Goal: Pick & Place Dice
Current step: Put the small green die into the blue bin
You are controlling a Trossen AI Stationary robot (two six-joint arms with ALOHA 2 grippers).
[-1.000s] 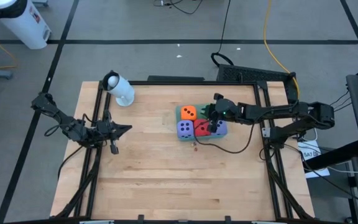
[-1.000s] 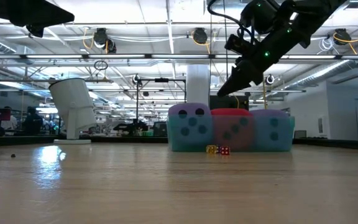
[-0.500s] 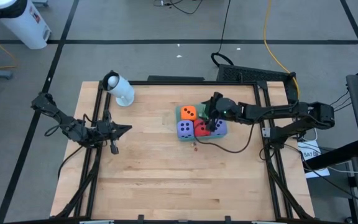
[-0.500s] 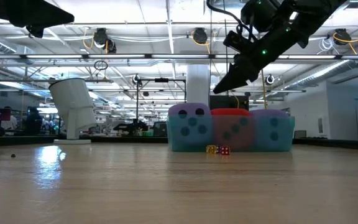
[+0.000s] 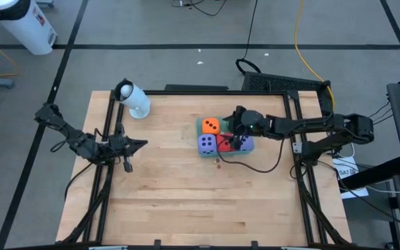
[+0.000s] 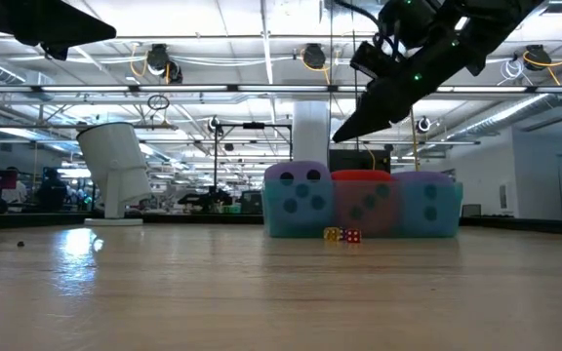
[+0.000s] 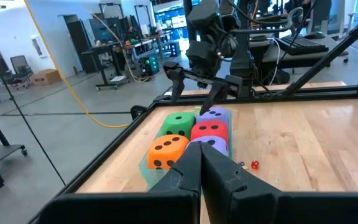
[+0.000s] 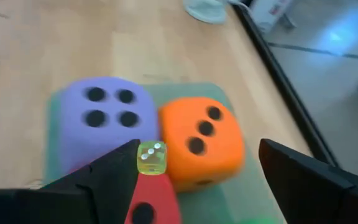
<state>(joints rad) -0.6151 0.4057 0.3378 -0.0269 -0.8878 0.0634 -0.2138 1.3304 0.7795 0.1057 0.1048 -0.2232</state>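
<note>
Several foam dice sit packed in a shallow teal tray (image 5: 199, 125) at the table's middle: orange (image 5: 211, 126), a purple one (image 5: 205, 144), red (image 5: 226, 144), a second purple one (image 5: 246, 144) and green (image 7: 179, 122). My right gripper (image 5: 233, 132) hovers open just above them, and a tiny yellow die (image 8: 151, 157) is up at its fingertip. Three more tiny dice (image 6: 342, 235) rest on the table before the tray. My left gripper (image 5: 128, 146) waits shut at the table's left.
A white cup (image 5: 135, 100) lies tipped at the far left of the table. Black frame rails (image 5: 110, 139) run along both sides. Bare wood spreads across the near half of the table.
My right gripper has opened above the foam dice, risen a little and drifted slightly toward the table's left. The foam dice have kept their places in the tray.
</note>
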